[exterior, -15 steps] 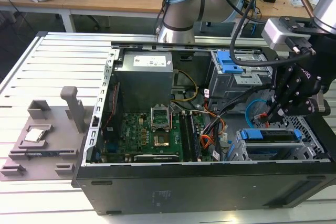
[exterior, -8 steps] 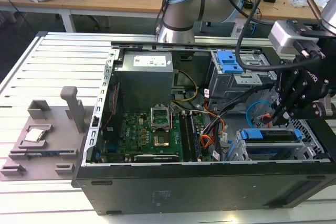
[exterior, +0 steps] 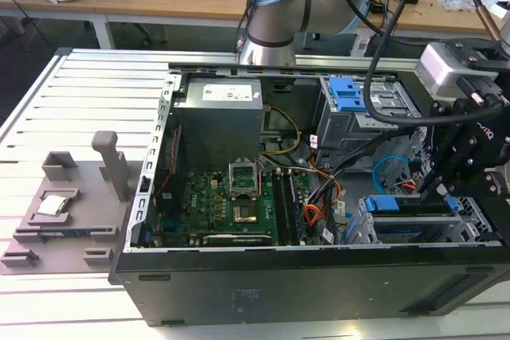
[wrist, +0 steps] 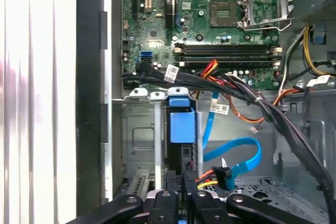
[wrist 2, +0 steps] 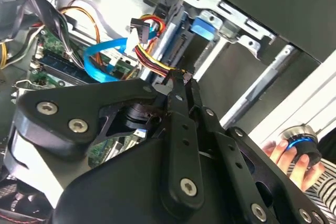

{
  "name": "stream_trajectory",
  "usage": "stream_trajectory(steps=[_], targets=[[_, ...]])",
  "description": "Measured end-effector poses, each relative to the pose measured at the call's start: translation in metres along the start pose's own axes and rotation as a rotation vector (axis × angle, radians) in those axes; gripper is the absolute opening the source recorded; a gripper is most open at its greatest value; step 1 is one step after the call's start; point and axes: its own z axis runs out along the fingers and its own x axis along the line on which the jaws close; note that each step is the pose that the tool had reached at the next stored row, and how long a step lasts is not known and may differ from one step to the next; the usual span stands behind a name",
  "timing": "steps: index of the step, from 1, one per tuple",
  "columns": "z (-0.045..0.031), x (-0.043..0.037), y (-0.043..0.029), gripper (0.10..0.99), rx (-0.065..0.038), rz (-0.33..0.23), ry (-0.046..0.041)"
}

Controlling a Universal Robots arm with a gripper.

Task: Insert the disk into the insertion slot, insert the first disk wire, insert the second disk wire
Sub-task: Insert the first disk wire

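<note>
In the exterior view, the gripper (exterior: 441, 189) is hanging over the insertion slot (exterior: 478, 228) at the corner of the open computer case (exterior: 239, 292) on the exterior view's right. The disk (exterior: 410, 206) is lying inside that slot, its blue bracket showing along the top.

In the second wrist view, the gripper (wrist 2: 176, 82) is clenching a black wire connector (wrist 2: 173, 73) that is trailing red, yellow and black leads. A blue flat cable (wrist 2: 105, 56) is hanging loose beside it. A person's hand (wrist 2: 286, 156) is resting on a knob outside the case.

In the first wrist view, the gripper (wrist: 187, 184) is holding the wire connector (wrist: 190, 171) close to the end of the disk (wrist: 181, 124), which is sitting in the insertion slot (wrist: 139, 135). The blue flat cable (wrist: 236, 156) is curling just beside them.

The step appears to be plugging in 1 of the 2 disk wires. Doing it well likely means keeping the plug square to the socket, pressing straight, and keeping the loose leads from getting trapped.
</note>
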Motion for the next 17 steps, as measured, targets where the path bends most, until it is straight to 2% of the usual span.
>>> stream_trajectory(steps=[2,10,12,17], targets=[[0.0001,0.0052,-0.0001,0.165,0.0,0.0,0.0001],[0.0047,0.0056,-0.0028,0.165,0.0,0.0,-0.0001],[0.0052,0.004,-0.0034,0.165,0.0,0.0,-0.0001],[0.0057,-0.0073,-0.0035,0.165,0.0,0.0,0.0001]])
